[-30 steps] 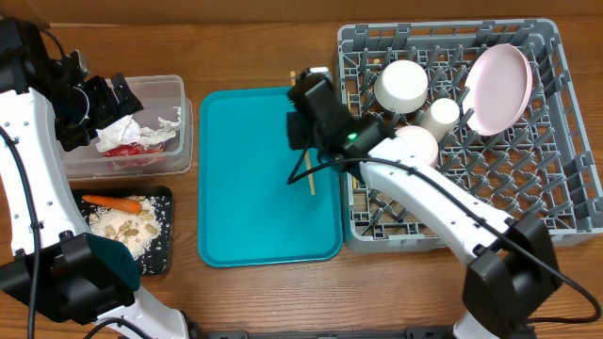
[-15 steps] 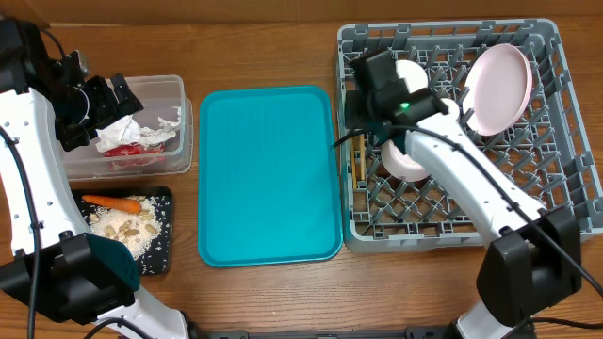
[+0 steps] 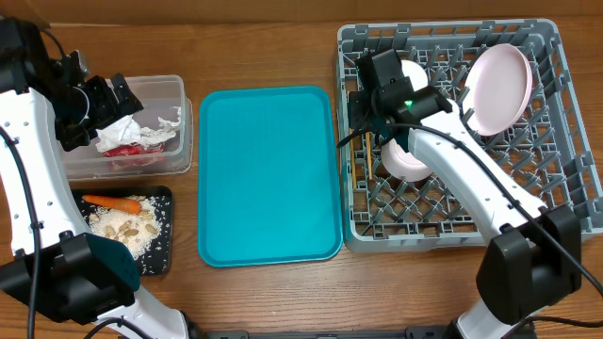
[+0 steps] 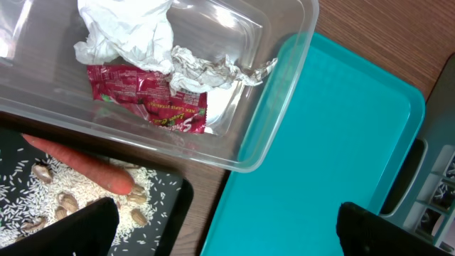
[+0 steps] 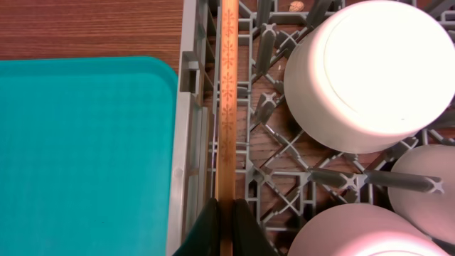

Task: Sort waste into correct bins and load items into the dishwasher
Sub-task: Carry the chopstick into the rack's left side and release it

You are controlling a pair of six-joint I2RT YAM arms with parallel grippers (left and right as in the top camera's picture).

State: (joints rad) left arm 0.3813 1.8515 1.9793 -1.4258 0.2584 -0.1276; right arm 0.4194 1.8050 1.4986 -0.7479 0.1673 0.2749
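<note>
1. The right gripper is clenched on a wooden chopstick, which runs along the dish rack wall nearest the teal tray.
2. The left gripper hangs released over the clear tub, left of the teal tray.
3. The wrapper and napkin lie in that tub.
4. The carrot lies in the black tray, also left of the teal tray.

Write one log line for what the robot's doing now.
right gripper: shut on stick, inside rack's left edge | left gripper: open, above tub
</note>
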